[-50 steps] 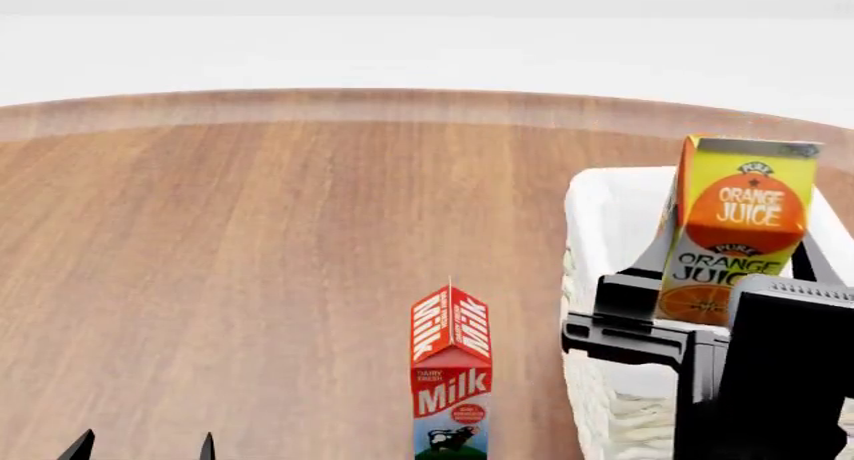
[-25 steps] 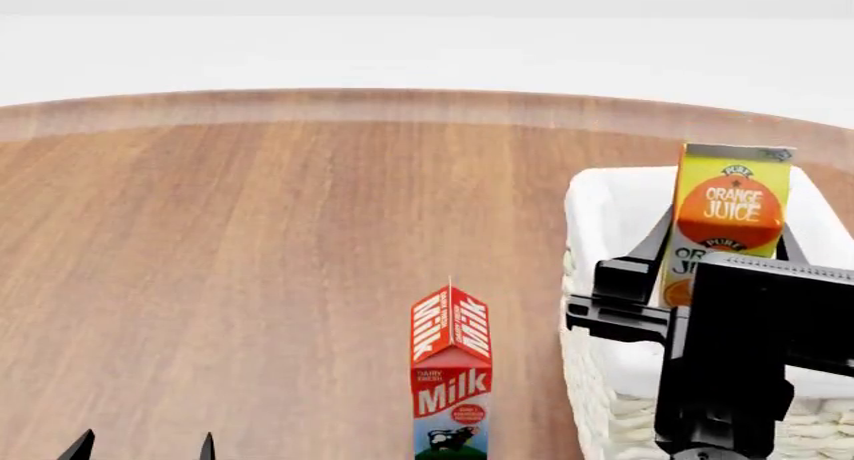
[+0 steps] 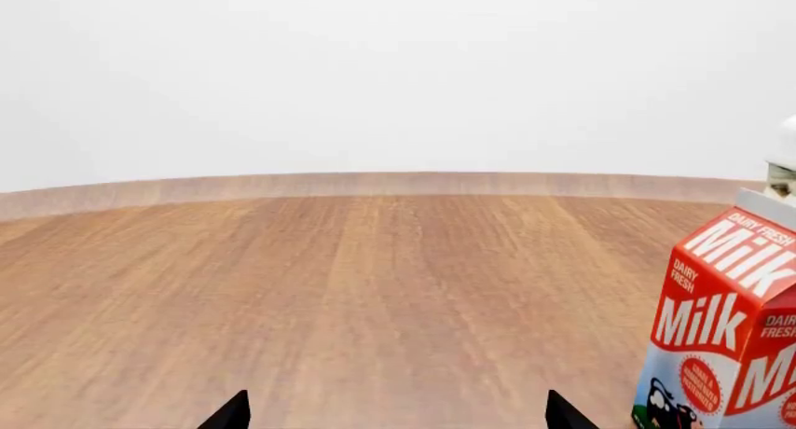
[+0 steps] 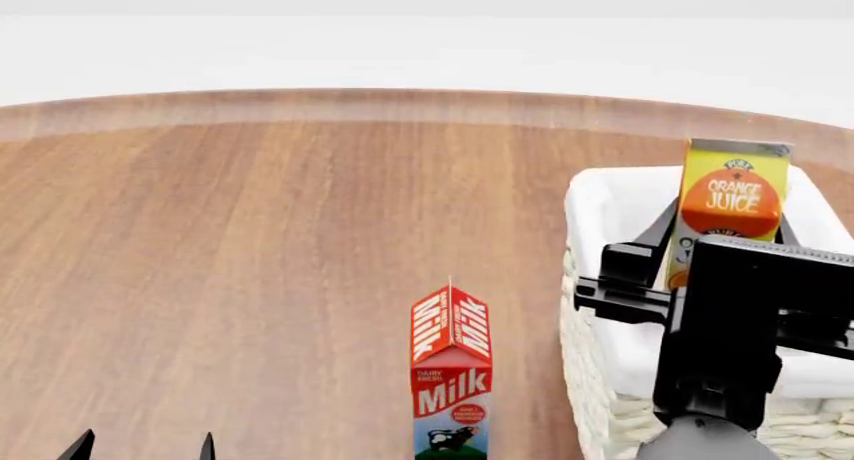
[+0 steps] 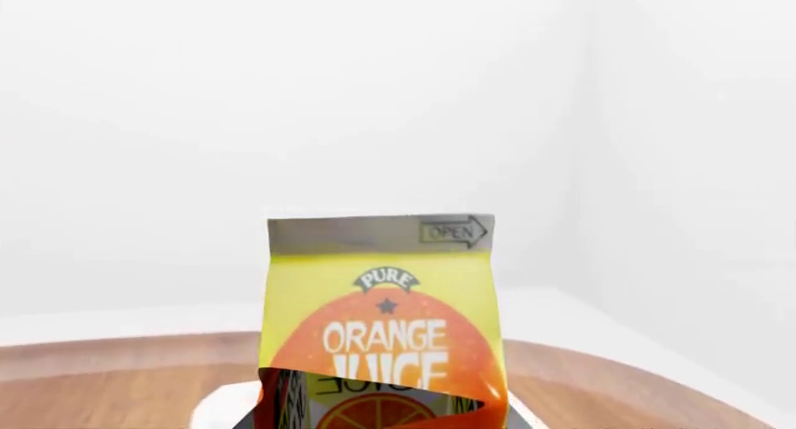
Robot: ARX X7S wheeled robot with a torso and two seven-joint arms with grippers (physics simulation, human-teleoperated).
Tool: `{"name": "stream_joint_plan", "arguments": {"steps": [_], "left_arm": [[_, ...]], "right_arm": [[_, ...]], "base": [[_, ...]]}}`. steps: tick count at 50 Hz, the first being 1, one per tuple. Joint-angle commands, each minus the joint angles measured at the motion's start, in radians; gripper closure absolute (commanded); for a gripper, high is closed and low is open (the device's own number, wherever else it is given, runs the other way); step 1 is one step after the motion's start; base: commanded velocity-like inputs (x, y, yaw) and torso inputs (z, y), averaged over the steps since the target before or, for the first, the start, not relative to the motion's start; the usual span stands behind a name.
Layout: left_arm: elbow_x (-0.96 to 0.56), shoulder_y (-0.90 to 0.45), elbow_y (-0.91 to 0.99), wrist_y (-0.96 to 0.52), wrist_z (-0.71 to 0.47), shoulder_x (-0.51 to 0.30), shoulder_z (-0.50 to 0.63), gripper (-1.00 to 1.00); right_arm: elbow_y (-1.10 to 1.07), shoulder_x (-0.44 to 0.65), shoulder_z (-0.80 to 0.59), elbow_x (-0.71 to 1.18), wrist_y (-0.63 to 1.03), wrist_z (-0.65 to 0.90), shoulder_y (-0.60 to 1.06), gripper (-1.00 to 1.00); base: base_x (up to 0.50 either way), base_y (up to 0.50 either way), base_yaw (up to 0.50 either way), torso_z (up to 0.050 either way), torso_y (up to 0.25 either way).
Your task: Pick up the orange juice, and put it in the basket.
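The orange juice [image 4: 731,192], a yellow and orange gable-top carton, stands upright over the white-lined wicker basket [image 4: 597,215] at the right of the head view. My right gripper [image 4: 722,242] is shut on its lower half. The black wrist hides the carton's bottom, so I cannot tell whether it touches the basket floor. In the right wrist view the carton [image 5: 383,298] fills the middle between the jaws of the right gripper [image 5: 379,416], with the basket's white liner [image 5: 222,406] just below. My left gripper [image 4: 144,448] is open and empty, low at the near left; it also shows in the left wrist view [image 3: 395,420].
A red-and-white Milk carton [image 4: 451,370] stands upright on the wooden table [image 4: 267,260], just left of the basket; it also shows in the left wrist view [image 3: 725,326]. The table's curved far edge runs across the back.
My right gripper has carried the orange juice farther out and lower over the basket; more of the carton is now hidden behind the wrist. The left gripper and the Milk carton have not moved.
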Motion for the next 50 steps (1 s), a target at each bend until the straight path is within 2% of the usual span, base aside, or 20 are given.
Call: {"name": "stream_joint_plan", "arguments": {"steps": [1, 20, 50], "left_arm": [[-0.002, -0.001, 0.0, 0.001, -0.002, -0.002, 0.003, -1.0], [-0.005, -0.002, -0.001, 0.003, -0.006, -0.005, 0.007, -1.0], [-0.009, -0.004, -0.002, 0.005, -0.011, -0.009, 0.013, -1.0]], "right_arm": [[0.082, -0.041, 0.02, -0.032, 0.018, -0.035, 0.039, 1.0], [0.17, -0.086, 0.033, -0.026, 0.029, -0.058, 0.078, 1.0], [0.423, -0.195, 0.037, -0.059, -0.035, -0.141, 0.092, 1.0]], "base": [[0.0, 0.0, 0.0, 0.0, 0.0], [0.0, 0.0, 0.0, 0.001, 0.001], [0.0, 0.0, 0.0, 0.0, 0.001]]}}
